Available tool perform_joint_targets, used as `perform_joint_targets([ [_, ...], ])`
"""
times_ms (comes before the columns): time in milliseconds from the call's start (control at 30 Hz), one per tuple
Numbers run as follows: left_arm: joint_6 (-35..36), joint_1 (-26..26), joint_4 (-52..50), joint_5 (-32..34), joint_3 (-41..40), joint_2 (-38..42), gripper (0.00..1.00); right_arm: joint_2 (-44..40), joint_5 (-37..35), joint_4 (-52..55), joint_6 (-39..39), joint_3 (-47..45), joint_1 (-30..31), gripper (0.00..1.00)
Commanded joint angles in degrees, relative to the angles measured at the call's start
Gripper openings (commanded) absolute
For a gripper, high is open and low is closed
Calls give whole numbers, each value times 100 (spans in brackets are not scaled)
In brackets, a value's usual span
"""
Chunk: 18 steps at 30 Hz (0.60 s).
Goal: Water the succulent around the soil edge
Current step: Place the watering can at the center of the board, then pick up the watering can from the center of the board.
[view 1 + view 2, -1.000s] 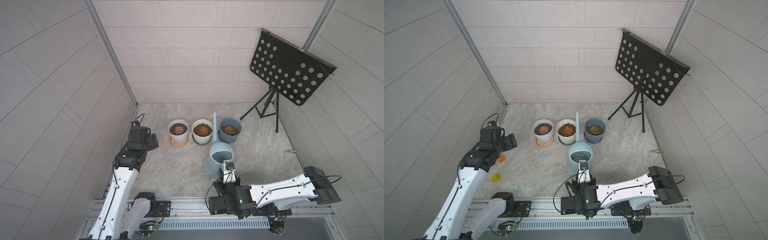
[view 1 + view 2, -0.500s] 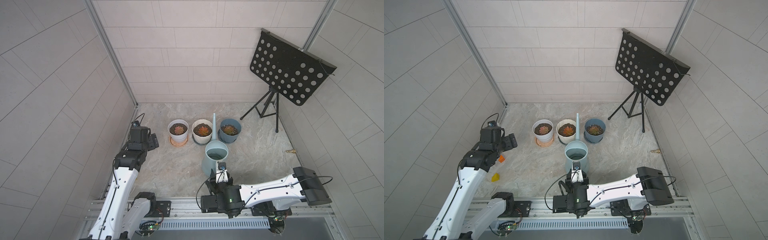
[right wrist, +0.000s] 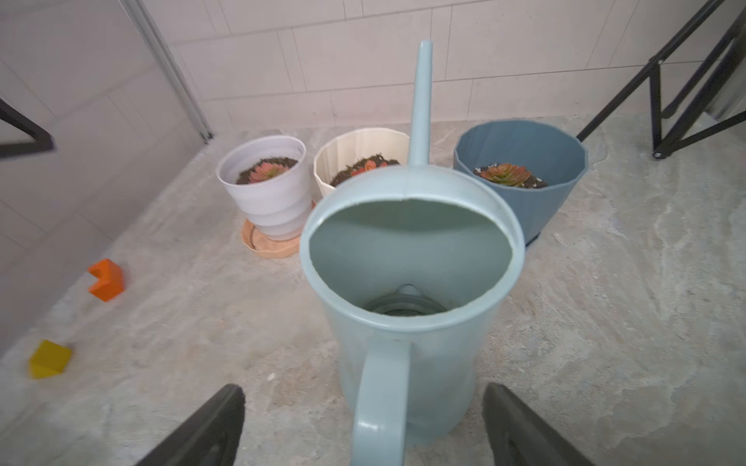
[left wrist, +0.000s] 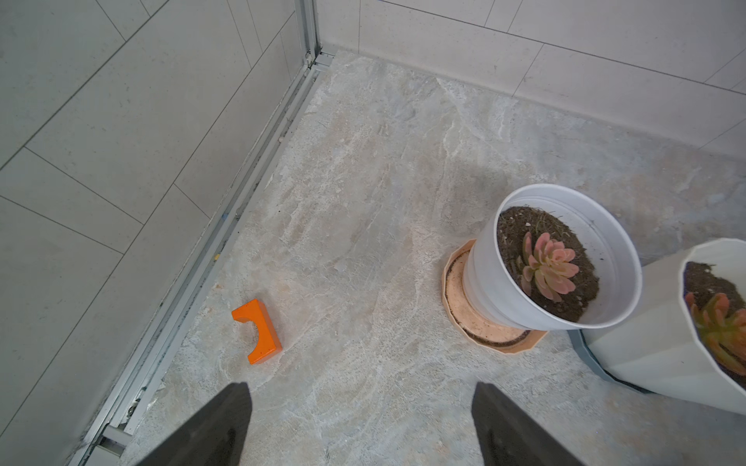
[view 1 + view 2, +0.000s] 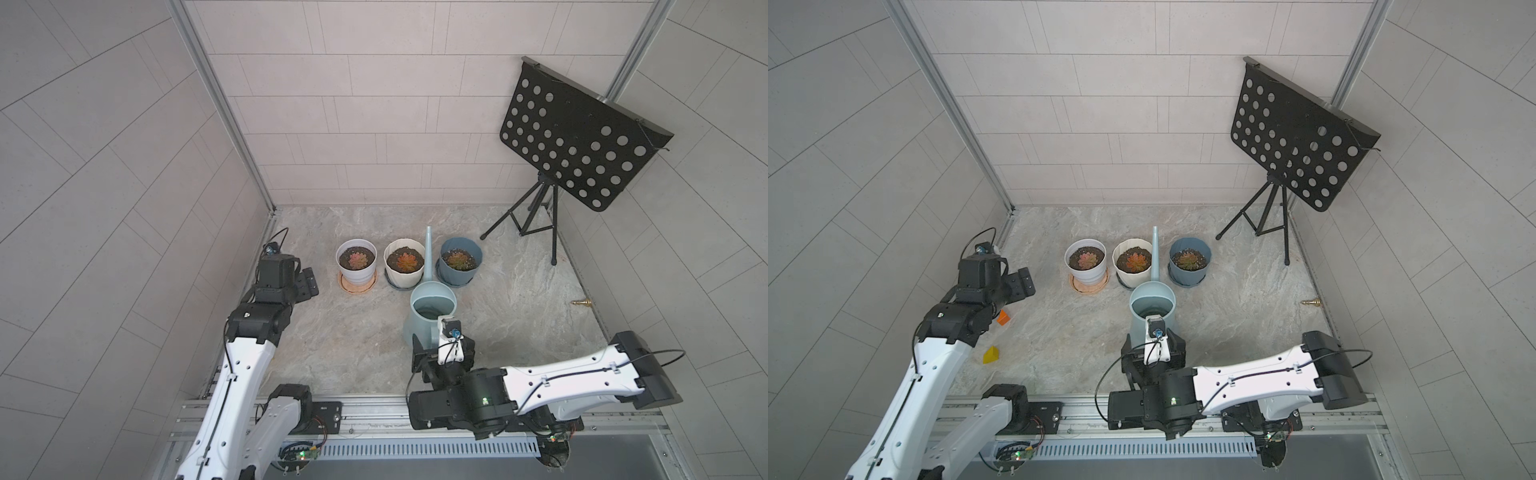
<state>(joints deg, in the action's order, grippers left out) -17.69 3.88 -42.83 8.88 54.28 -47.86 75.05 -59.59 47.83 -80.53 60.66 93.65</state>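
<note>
The pale blue watering can [image 5: 432, 307] [image 5: 1152, 305] [image 3: 411, 282] stands upright on the floor, its spout rising between the cream pot [image 5: 405, 262] and the blue pot [image 5: 459, 259]. A white pot [image 5: 356, 262] [image 4: 553, 258] on a peach saucer stands to their left. Each pot holds a reddish succulent in dark soil. My right gripper [image 5: 442, 345] [image 3: 363, 393] is open behind the can, a finger on each side of the handle and neither touching it. My left gripper [image 5: 307, 284] [image 4: 361, 389] is open over bare floor, left of the white pot.
An orange block [image 4: 258, 337] [image 5: 1003, 318] and a yellow block [image 5: 991, 355] [image 3: 49, 359] lie near the left wall. A black music stand [image 5: 582, 153] on a tripod fills the back right corner. A small brass fitting [image 5: 582, 302] lies by the right wall.
My right gripper has gone from shut on the can's handle to open. The can has shifted slightly left and now stands free on the floor. The left arm has not moved.
</note>
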Motion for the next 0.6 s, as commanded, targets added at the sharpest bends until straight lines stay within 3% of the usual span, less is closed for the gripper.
perform_joint_targets([
  [0, -335, 303, -333, -422, 52, 382, 93, -768, -408, 315, 1113, 149, 127, 100],
  [67, -696, 889, -475, -396, -23, 706, 92, -1163, -726, 876, 1230, 317, 256, 100],
  [133, -1264, 1910, -596, -51, -154, 968, 89, -1451, -1119, 1577, 1161, 534, 359, 100],
  [233, -2505, 4019, -733, 1067, -495, 1227, 87, -1804, -1733, 2566, 833, 700, 373, 100],
  [333, -3973, 6582, -962, 2818, -734, 1063, 86, -2241, -2238, 2791, 1113, 701, 285, 100],
  [400, -5121, 8379, -1336, 4164, -592, 535, 86, -2597, -2506, 2769, 1433, 653, 178, 100],
  [433, -5657, 9036, -1608, 4626, -401, 110, 87, -2759, -2607, 2727, 1584, 618, 134, 100],
  [500, -6787, 9987, -2326, 5316, 213, -955, 90, -3154, -2774, 2278, 2258, 487, 59, 100],
  [567, -7480, 10478, -2739, 5637, 783, -1854, 92, -3571, -2924, 1539, 3143, 285, 57, 100],
])
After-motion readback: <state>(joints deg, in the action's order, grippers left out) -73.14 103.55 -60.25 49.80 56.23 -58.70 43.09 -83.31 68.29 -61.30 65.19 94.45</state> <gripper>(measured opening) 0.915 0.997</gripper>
